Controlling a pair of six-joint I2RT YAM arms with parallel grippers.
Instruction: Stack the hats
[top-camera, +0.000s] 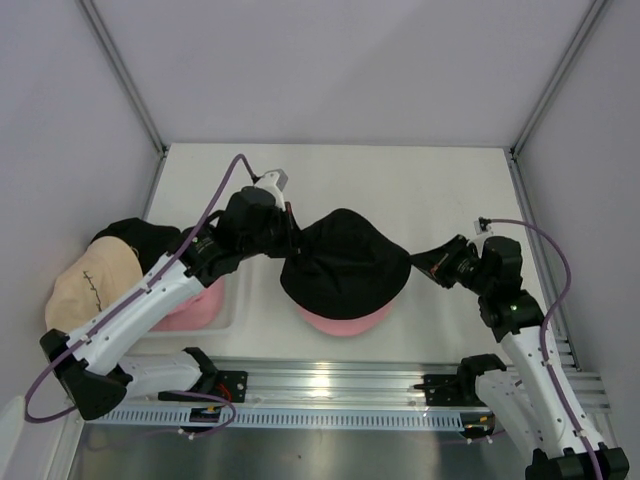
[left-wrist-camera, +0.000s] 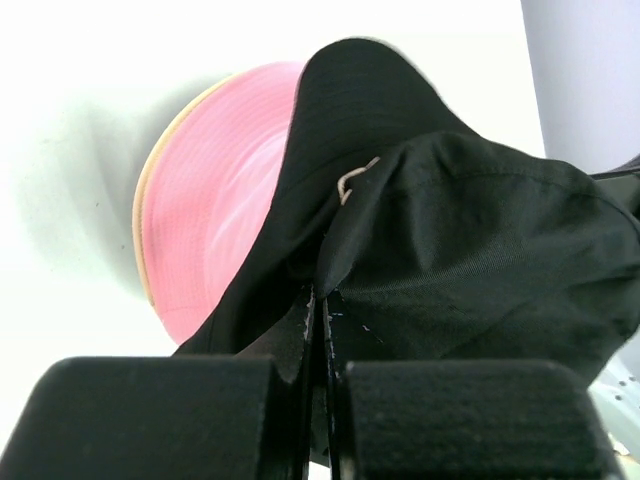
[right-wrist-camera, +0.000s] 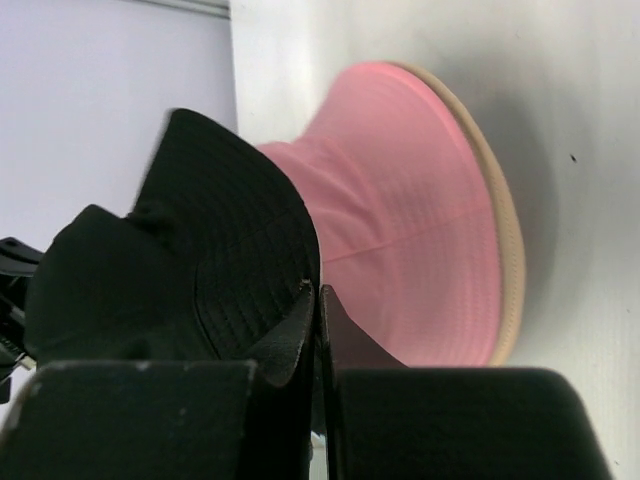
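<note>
A black hat (top-camera: 345, 262) is spread over a pink hat (top-camera: 343, 322) in the middle of the table. My left gripper (top-camera: 291, 240) is shut on the black hat's left brim. My right gripper (top-camera: 415, 263) is shut on its right brim. In the left wrist view the black hat (left-wrist-camera: 470, 250) runs into my shut left gripper (left-wrist-camera: 322, 300), with the pink hat (left-wrist-camera: 215, 210) behind it. From the right wrist, the black hat (right-wrist-camera: 200, 260) meets the pinched right gripper (right-wrist-camera: 318, 295) beside the pink hat (right-wrist-camera: 400, 210).
At the far left lie a cream-beige hat (top-camera: 90, 285), another black hat (top-camera: 140, 238) and a pink hat (top-camera: 195, 302), partly under my left arm. A metal rail (top-camera: 330, 385) runs along the near edge. Grey walls close in both sides.
</note>
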